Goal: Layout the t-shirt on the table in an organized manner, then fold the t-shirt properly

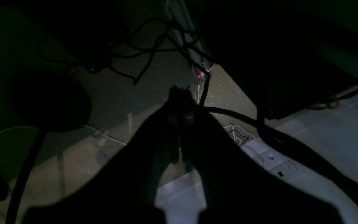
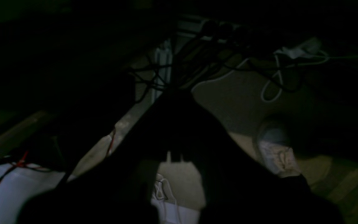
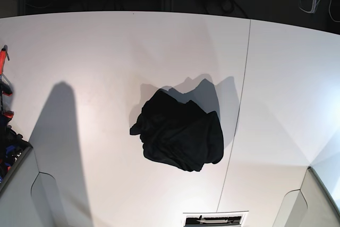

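Black t-shirt (image 3: 178,136) crumpled mid-table (image 3: 95,51), seen only in base view, well apart from both fingers, left fingers (image 1: 179,93) and right fingers (image 2: 174,93) pressed together, dark cables (image 1: 154,53) beyond left fingers, white sneaker (image 2: 273,149) right of right fingers.

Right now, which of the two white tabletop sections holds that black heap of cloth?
The wider table section, left of the dark seam in the base view: the crumpled t-shirt lies wholly there, just short of the seam.

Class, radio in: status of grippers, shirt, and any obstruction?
Both grippers shut, empty, off the table. T-shirt crumpled mid-table, untouched. Nothing in the way.
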You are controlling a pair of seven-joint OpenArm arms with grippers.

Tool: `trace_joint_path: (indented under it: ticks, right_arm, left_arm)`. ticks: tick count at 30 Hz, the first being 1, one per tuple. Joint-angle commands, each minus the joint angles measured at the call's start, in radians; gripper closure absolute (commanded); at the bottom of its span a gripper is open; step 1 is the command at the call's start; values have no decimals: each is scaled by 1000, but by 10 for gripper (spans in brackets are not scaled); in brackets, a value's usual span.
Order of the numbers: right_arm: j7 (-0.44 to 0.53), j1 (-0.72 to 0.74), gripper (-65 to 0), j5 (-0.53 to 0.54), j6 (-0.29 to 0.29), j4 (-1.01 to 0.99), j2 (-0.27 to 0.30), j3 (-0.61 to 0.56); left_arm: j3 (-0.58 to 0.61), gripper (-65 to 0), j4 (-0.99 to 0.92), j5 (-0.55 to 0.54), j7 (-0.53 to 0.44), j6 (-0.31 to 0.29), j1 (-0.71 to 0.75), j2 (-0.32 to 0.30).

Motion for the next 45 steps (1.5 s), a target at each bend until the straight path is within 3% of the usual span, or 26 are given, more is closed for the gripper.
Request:
trace_joint_path:
  ticks: [1, 4, 9, 11, 13, 18, 20, 26, 34, 45]
  right_arm:
    - [12, -6, 0, -2, 7, 7, 3, 2]
    - [12, -16, 0, -2, 7, 15, 3, 2]
    - [12, -65, 0, -3, 7, 66, 5, 2]
    - [12, -103, 0, -3, 8, 107, 8, 2]
    - [12, -151, 0, -2, 31, 157, 17, 1]
    - [12, -283, 0, -1, 156, 324, 70, -28]
    - [12, -342, 0, 22, 174, 404, 98, -51]
    - [12, -508, 0, 109, 172, 637, 167, -77]
    - [11, -657, 0, 191, 173, 911, 240, -77]
    - [10, -824, 0, 234, 173, 1295, 256, -77]
  left_arm:
    - [2, 0, 3, 2, -10, -14, 6, 0]
    - [2, 0, 3, 2, -11, -19, 17, 0]
    - [2, 0, 4, 3, -71, -210, 50, -12]
    - [2, 0, 13, 6, -114, -257, 71, -25]
    - [2, 0, 44, 6, -144, -257, 101, -46]
    - [2, 0, 232, -12, -163, -257, 212, -119]
    - [2, 0, 332, -29, -164, -248, 270, -148]
    - [-55, 0, 628, -40, -167, -136, 454, -192]
    - [-218, 0, 945, -40, -167, -137, 643, -198]
    - [-313, 0, 1357, -40, -166, -137, 852, -203]
